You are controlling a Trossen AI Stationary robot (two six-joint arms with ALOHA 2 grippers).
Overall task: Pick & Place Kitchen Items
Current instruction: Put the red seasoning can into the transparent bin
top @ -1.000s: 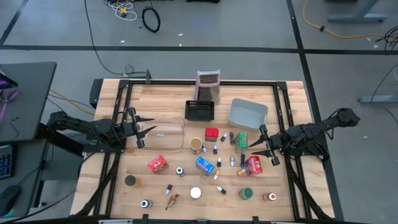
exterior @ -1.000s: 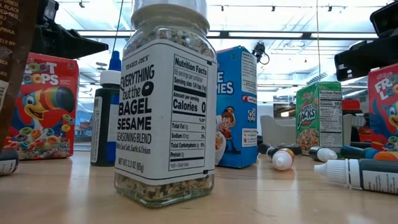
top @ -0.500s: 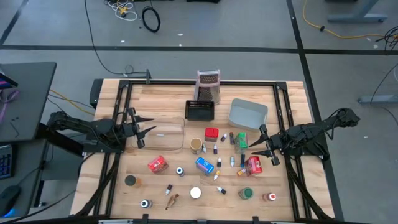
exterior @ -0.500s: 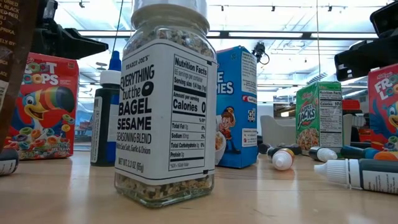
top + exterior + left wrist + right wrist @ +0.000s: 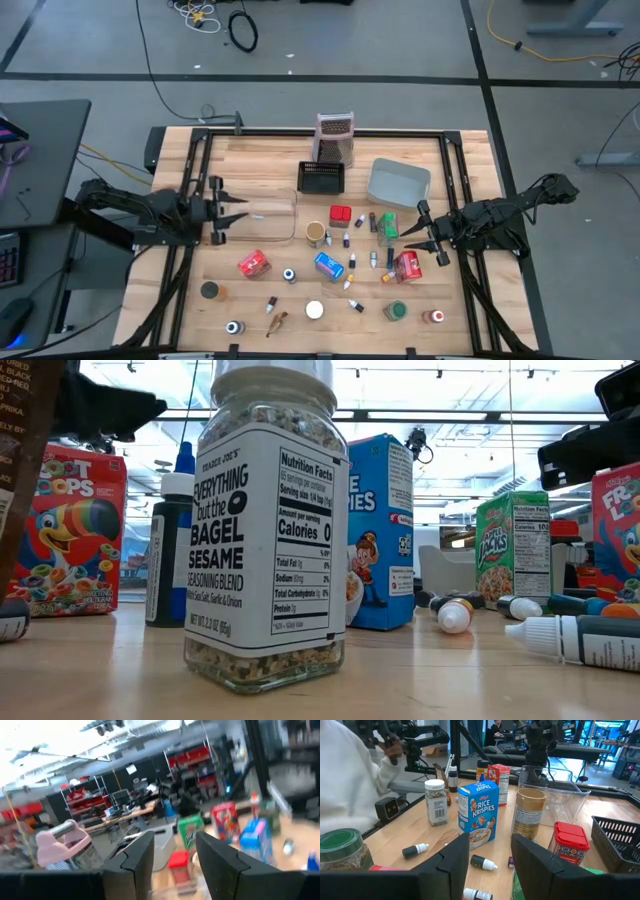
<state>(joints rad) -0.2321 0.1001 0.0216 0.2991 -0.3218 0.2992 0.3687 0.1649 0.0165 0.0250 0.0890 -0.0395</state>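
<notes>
The kitchen items lie scattered over the wooden table's middle and near part. Among them are a red packet (image 5: 254,264), a blue packet (image 5: 329,266), a green packet (image 5: 387,228), a red-lidded jar (image 5: 341,214), a tall brown jar (image 5: 316,234), a white-lidded seasoning jar (image 5: 270,530) and tiny capped bottles (image 5: 351,262). Each stands or lies on the tabletop. My left gripper (image 5: 243,210) hovers open at the table's left, beside the clear tub (image 5: 270,215). My right gripper (image 5: 407,238) hovers open at the right, next to the green packet and a second red packet (image 5: 408,266). Neither holds anything.
At the back stand a silvery box grater (image 5: 335,138), a black mesh basket (image 5: 321,177) and a grey tray (image 5: 398,184). A black frame rail (image 5: 320,131) runs round the table. A person's white sleeve (image 5: 345,780) shows beyond the table's near edge in the right wrist view.
My left gripper has rolled about its own axis and tipped slightly upward while shifting a few centimetres, up and toward the near side; its fingers keep the same gap. No item has moved.
</notes>
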